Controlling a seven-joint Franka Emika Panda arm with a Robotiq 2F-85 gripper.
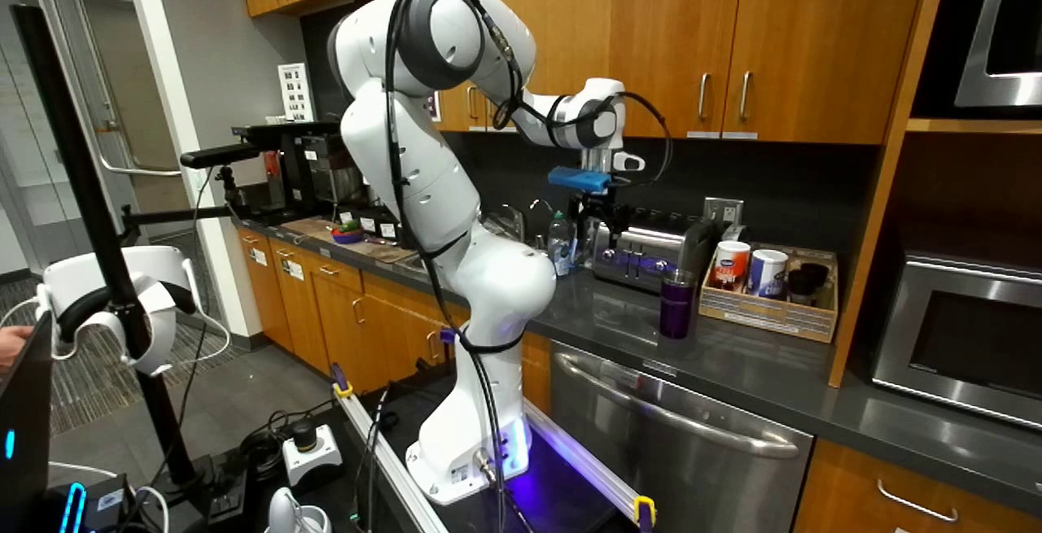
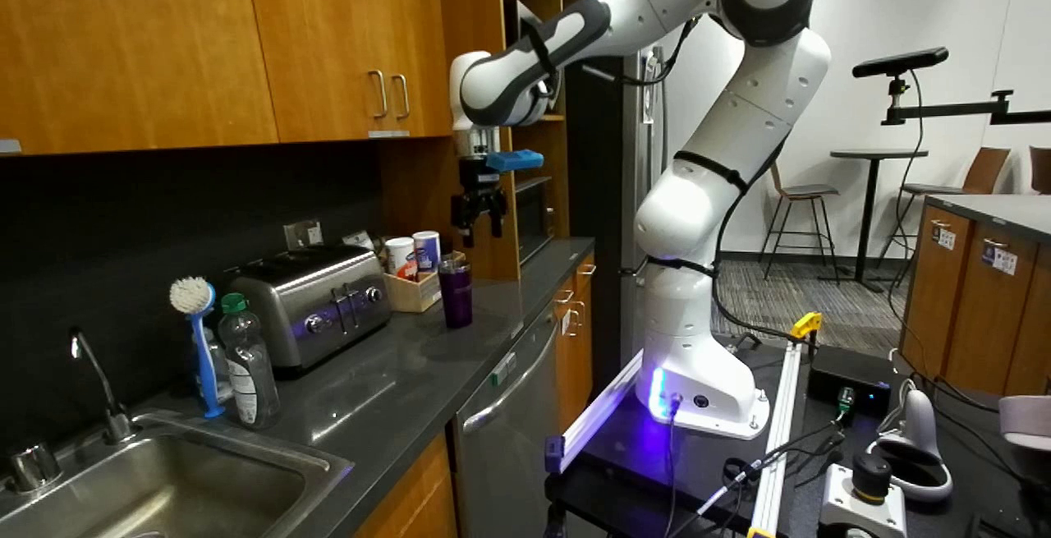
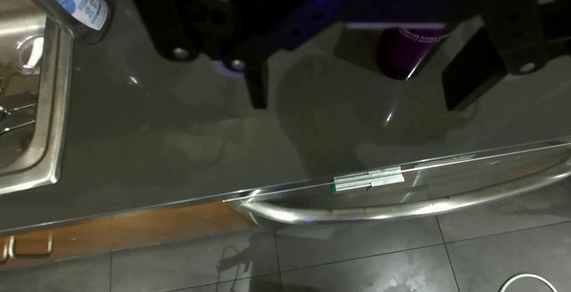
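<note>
Hanging spread wide above the counter [image 3: 156,149], the gripper [image 3: 366,88] stands apart from a purple cup [image 3: 407,58], contents hidden, at the wrist view's upper right. Toward an exterior view's right edge, an open-topped box [image 1: 765,318] holds two canisters [image 1: 767,274] and dark items [image 1: 803,282].

"Where are the cameras?"
"In an exterior view, well back, facing the wall cabinets [image 1: 676,37]; in an exterior view, near the sink [image 2: 213,480], looking along the tabletop [image 2: 369,390]."
"Wrist view?"
"Closest, downward past the end effector [image 3: 359,100]; all three share the purple tumbler [image 1: 676,307]."
</note>
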